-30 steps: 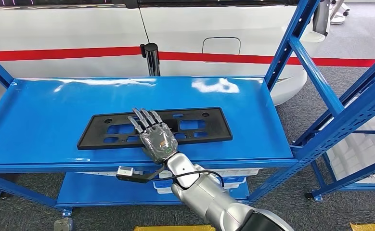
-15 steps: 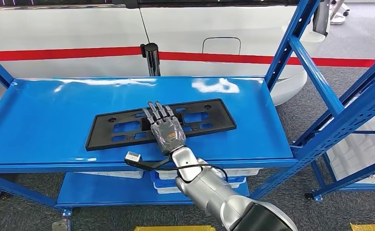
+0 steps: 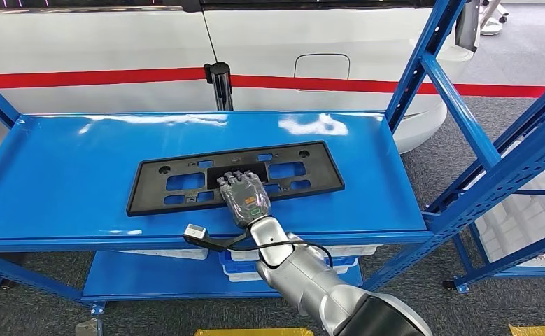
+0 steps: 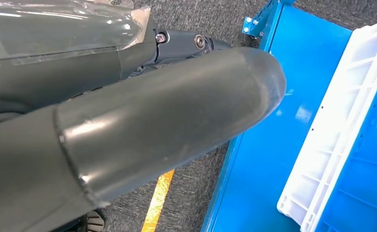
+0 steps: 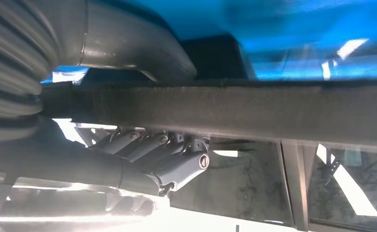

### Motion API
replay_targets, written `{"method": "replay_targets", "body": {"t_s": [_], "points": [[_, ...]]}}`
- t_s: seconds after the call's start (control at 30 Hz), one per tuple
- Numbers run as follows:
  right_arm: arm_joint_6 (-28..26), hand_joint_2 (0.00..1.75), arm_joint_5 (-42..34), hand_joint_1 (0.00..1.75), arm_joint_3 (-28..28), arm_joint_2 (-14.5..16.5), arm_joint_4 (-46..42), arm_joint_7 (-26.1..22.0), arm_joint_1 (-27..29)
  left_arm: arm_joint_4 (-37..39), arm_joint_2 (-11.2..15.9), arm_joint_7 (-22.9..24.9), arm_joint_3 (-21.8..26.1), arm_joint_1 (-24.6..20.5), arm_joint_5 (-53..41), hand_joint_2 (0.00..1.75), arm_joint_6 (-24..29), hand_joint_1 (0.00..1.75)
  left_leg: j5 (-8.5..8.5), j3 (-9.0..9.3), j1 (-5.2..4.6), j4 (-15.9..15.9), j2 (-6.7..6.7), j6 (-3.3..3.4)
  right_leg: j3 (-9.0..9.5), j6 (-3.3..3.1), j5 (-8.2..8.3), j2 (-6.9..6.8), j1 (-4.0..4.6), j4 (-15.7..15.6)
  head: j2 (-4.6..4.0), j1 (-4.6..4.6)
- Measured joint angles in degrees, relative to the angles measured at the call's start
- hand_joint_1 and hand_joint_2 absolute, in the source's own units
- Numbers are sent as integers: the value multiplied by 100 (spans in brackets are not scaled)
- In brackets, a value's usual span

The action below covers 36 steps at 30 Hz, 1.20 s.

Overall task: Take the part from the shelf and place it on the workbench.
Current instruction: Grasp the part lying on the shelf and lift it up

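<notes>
a flat black plastic rectangular plate with cut-out windows is seen lying on the upper deck of a blue metal shelf, slightly skewed to the deck's front edge and well back from the rear lip. the right hand is laid over the plate's near long edge at about its middle, fingers curled down onto the bar. in the right wrist view the thick grey thumb is seen on one face of the plate's dark edge and the darker fingers are folded against the other face, so the plate is gripped between them.

the left hand is seen up close in the left wrist view, over grey carpet with a yellow floor line; it is released.

behind the shelf a white car body with a red barrier belt stretched in front of it is parked close, and a black upright post stands between the car and the rear edge of the deck. blue slanted shelf uprights rise at the right side, beside the plate's right end. on the lower deck white plastic bins are stored beneath the arm. a small white-and-black camera on a bracket sticks out from the wrist just in front of the shelf's front edge.
</notes>
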Motion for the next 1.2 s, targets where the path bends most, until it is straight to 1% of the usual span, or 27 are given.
{"method": "replay_targets", "body": {"t_s": [0.27,0.37,0.4,0.43,0.5,0.57,0.63,0.73,0.87,0.97,1.13,1.2], "points": [[-15,175,4,175,11,1,-40,88,1,0,0,0,3,0,-17,0,11,0,0,-1,0,0,0,0,0,0,0,0,0,0,0,0],[-35,175,-75,175,8,-7,-197,-6,13,0,0,0,3,1,-18,0,11,0,0,-2,0,0,0,0,-1,0,0,0,1,0,0,0],[-37,175,-230,175,-13,-11,-315,-168,23,0,0,0,4,1,-18,0,10,0,0,-3,0,0,0,0,-2,0,0,0,1,0,0,0],[-37,175,-488,175,-55,-17,-461,-427,37,0,0,0,6,1,-17,0,9,0,0,-3,0,0,0,0,-2,0,0,1,2,1,0,0],[-37,175,-1306,175,-196,-28,-863,-1185,71,0,0,0,14,1,-17,0,0,0,0,-4,0,0,0,0,-4,0,0,1,3,1,0,0],[-37,175,-2153,175,-330,-47,-1325,-1870,106,0,1,0,20,2,-33,87,-13,0,0,-5,0,1,0,0,-5,0,0,1,3,1,0,0],[-40,175,-2750,175,-417,-83,-1798,-2269,141,0,3,0,21,4,-65,175,-17,0,0,-5,0,1,-1,0,-6,0,0,0,3,1,0,0],[-41,175,-3166,175,-526,-163,-2482,-2553,230,0,7,-4,22,7,-102,175,-19,0,0,-8,-1,1,0,0,-6,0,0,1,3,1,0,0],[-41,175,-3363,175,-634,-252,-3182,-2729,297,0,9,-30,22,10,-122,175,-26,0,0,-10,-2,1,0,0,-7,0,0,1,4,1,0,0],[-27,175,-3760,175,-678,-292,-3616,-2906,298,0,9,-53,22,12,-120,175,-26,0,0,-11,-2,1,0,0,-6,0,0,1,4,1,0,0],[271,175,-4971,175,-682,-369,-4286,-3297,318,0,10,-92,27,24,-85,175,-74,0,0,-12,-2,0,0,0,-7,0,0,1,4,1,0,0],[467,175,-5396,175,-680,-403,-4504,-3426,347,0,15,-101,29,30,-80,175,-138,0,0,-12,-2,0,0,0,-7,0,0,1,4,1,0,0]]}}
